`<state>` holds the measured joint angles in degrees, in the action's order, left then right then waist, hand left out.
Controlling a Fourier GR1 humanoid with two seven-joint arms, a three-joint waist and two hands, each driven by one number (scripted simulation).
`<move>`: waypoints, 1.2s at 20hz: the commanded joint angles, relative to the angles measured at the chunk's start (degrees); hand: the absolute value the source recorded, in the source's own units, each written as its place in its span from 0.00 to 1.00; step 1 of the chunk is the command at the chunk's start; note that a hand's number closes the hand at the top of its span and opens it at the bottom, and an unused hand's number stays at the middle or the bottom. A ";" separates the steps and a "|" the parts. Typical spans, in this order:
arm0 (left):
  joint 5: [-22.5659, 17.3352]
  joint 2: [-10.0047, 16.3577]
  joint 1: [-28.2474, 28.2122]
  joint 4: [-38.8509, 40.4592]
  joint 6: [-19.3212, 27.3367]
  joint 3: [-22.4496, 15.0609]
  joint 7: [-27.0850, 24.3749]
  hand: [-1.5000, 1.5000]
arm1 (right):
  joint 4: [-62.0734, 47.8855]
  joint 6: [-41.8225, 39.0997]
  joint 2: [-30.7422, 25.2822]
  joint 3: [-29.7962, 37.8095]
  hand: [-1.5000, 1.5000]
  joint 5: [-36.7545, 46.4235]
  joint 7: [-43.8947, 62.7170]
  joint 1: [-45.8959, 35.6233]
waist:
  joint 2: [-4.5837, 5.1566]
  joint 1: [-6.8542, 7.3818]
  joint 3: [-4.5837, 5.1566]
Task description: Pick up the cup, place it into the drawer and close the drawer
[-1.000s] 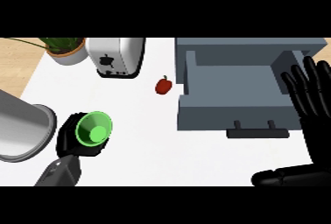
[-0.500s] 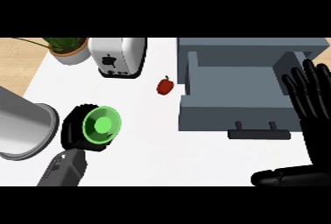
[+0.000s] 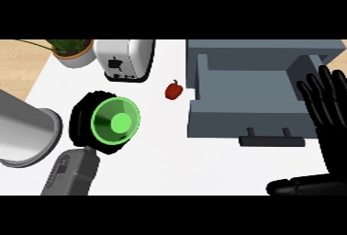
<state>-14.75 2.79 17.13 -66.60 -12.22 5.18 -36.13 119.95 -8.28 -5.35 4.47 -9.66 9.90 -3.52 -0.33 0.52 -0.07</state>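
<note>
**Left hand held the green cup, left of the open drawer**

The green cup (image 3: 116, 121) was over the white counter (image 3: 203, 170), in the left half of the view. It was tipped so that its mouth faced up toward the camera, showing a paler green circle at its bottom. The left hand (image 3: 80, 120) was curled round it, its black fingers forming a dark ring behind the cup's rim, with the grey forearm running down to the lower edge. Whether the cup touched the counter could not be told.

Just left of the hand stood a large grey metal pot (image 3: 27, 131), partly cut off by the view's edge. To the right of the cup, well apart from it, the grey drawer (image 3: 224, 121) stood pulled open, its dark handle (image 3: 271, 140) on the front face. A small red pepper (image 3: 174, 90) lay on the counter between the cup and the drawer's back corner. Behind the cup were a white toaster (image 3: 125, 59) and, in the far left corner, a potted plant (image 3: 73, 51).

The right hand (image 3: 333, 147) rested at the right edge beside the drawer, released, with fingers straight and pointing up, grasping nothing.
</note>
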 commanded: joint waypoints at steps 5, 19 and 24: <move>-2.66 -1.64 3.70 -19.52 9.21 -3.52 18.81 1.00 | -0.61 0.34 1.05 -0.80 0.00 1.03 -1.62 -0.12 | 0.18 -0.31 0.04; 3.38 -2.76 26.98 -10.48 25.81 -10.80 28.46 1.00 | 1.08 0.74 0.86 -0.91 0.00 1.53 -0.02 1.05 | 0.29 -1.02 0.05; 3.76 -2.78 33.12 -2.35 24.61 -7.94 27.81 1.00 | -0.84 -2.00 -0.23 0.97 0.00 -0.42 -2.94 2.14 | 0.35 -1.03 0.05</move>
<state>-12.00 0.13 47.84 -71.97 12.58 -3.19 -8.88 119.42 -8.88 -5.67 5.11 -9.90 9.42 -3.91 0.03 -0.59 -0.02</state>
